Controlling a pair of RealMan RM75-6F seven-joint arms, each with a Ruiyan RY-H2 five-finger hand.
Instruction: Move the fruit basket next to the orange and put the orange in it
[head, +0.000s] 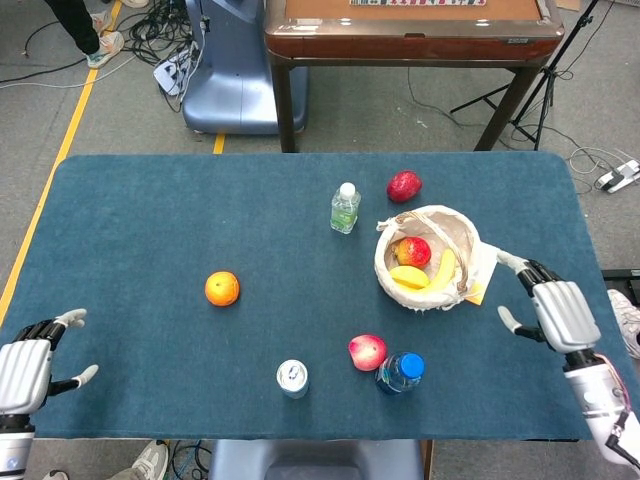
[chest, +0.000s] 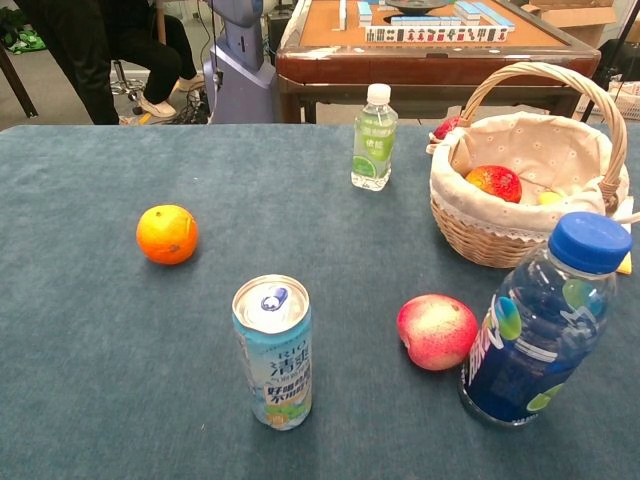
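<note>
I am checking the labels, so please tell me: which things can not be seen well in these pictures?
- Both hands: outside the chest view.
- Left hand: cut by the head view's edge.
- Banana: chest view, mostly behind the fruit basket wall.
- Can: head view, label too small to read.
- Right hand: palm faces away.

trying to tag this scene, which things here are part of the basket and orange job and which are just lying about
Part of the job:
fruit basket, on the table's right side
orange, apart from it on the left
right hand, empty beside the basket
left hand, empty at the near left edge

Just lying about:
green bottle
blue-capped bottle
can
red apple behind the basket
peach by the blue-capped bottle
</note>
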